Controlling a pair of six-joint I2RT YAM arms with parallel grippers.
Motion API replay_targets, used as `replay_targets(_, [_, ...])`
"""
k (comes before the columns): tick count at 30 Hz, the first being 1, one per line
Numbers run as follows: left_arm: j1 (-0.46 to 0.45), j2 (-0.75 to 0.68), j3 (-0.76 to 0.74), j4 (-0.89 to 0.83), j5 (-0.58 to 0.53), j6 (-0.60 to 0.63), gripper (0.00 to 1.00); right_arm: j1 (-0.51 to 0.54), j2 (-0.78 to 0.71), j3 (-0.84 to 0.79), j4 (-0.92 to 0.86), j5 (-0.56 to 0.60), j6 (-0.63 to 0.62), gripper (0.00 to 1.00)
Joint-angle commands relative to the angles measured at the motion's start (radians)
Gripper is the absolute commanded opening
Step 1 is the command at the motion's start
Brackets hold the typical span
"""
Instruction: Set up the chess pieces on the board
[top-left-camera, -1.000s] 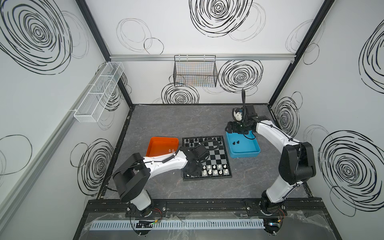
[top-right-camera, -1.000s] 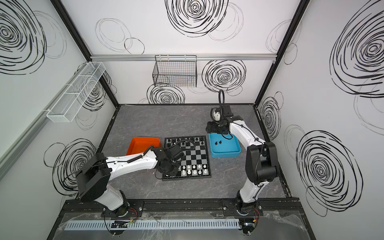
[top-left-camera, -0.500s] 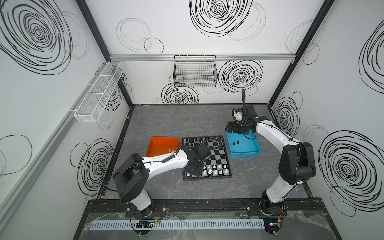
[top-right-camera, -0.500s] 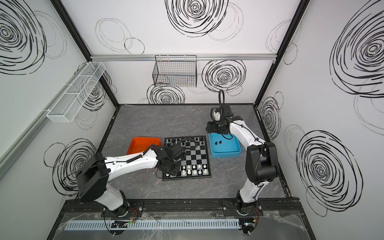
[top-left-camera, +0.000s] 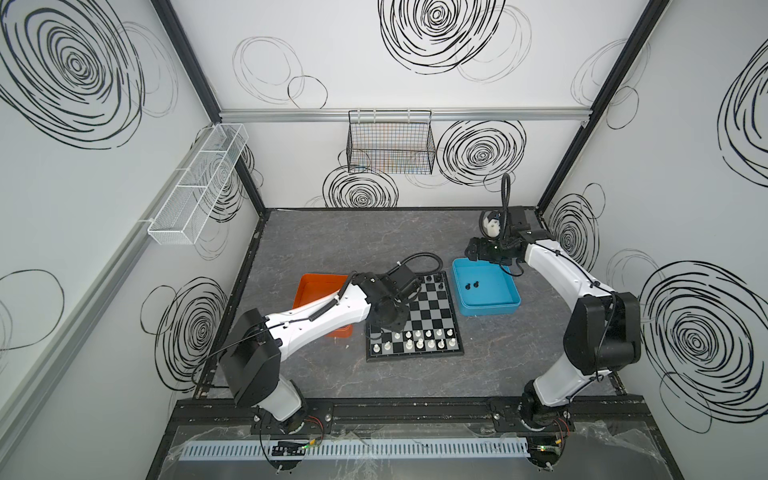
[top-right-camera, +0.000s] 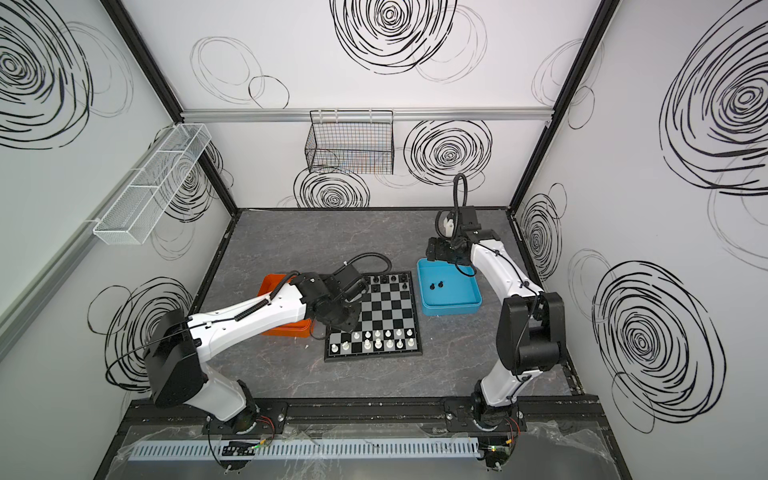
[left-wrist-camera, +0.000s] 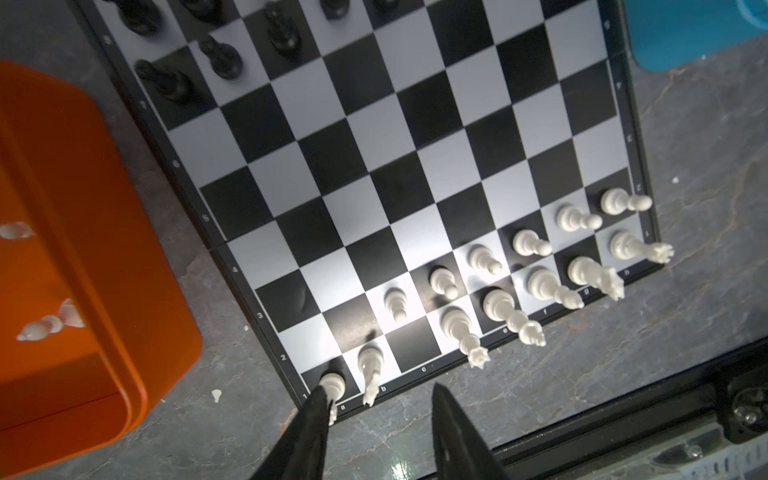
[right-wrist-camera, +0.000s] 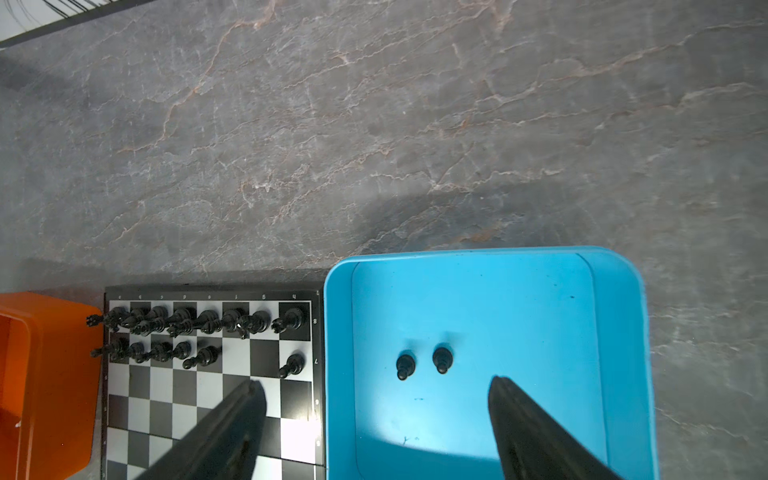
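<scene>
Black left gripper (left-wrist-camera: 379, 390): stands with fingers apart, clamps nothing; hangs over the near left corner of the board (left-wrist-camera: 415, 166); overlaps the corner white piece (left-wrist-camera: 332, 383) with one fingertip (left-wrist-camera: 320, 399) in the wrist view, contact impossible to tell.
Right gripper (right-wrist-camera: 374, 382): gapes wide, holds nothing; hovers over the far left corner of the blue tray (right-wrist-camera: 623, 332), with one finger above the board's right edge in the wrist view.
White pieces (left-wrist-camera: 484, 259): stand upright in two rows along the board's near edge, seven taller ones on the edge row and six pawns on the row behind, counted from the right corner leftward.
Spare white pieces (left-wrist-camera: 50, 326): sit, two in number and blurred, inside the orange tray (left-wrist-camera: 104, 249).
Black pieces (right-wrist-camera: 208, 322): fill the row along the board's far edge, eight in all; line the next row with six pawns, five from the left corner and one by the right edge.
Black pawns (right-wrist-camera: 405, 365): sit as a pair, side by side and not touching, on the floor of the blue tray toward its far left corner.
Board (top-left-camera: 432, 307) (top-right-camera: 386, 309): lies flat at the middle of the table (top-left-camera: 332, 241), near the orange tray on its left and just beside the blue tray on its right in both top views.
Wire basket (top-left-camera: 390, 145): hangs on the back wall above the table's far edge.
</scene>
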Motion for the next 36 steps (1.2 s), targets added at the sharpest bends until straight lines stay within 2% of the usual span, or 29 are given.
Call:
replay_targets(1, [0.034,-0.014,-0.038,-0.017,-0.007,0.052,0.45,-0.003,-0.030,-0.001,-0.024,0.013,0.002,0.88])
replay_targets(10, [-0.017,0.003,-0.165,0.085,0.050,0.088,0.41,-0.003,-0.007,-0.006,-0.017,0.005,-0.007,0.88])
replay_targets(18, [-0.087,0.036,-0.199,0.148,0.073,0.092,0.41,-0.003,0.012,-0.006,-0.010,-0.005,-0.009,0.88])
replay_targets(31, [-0.092,0.080,-0.211,0.165,0.042,0.094,0.37,-0.003,0.013,-0.023,0.003,-0.004,-0.010,0.87])
replay_targets(36, [-0.089,0.088,-0.217,0.160,0.033,0.089,0.30,-0.004,0.013,-0.023,0.006,-0.004,-0.011,0.87])
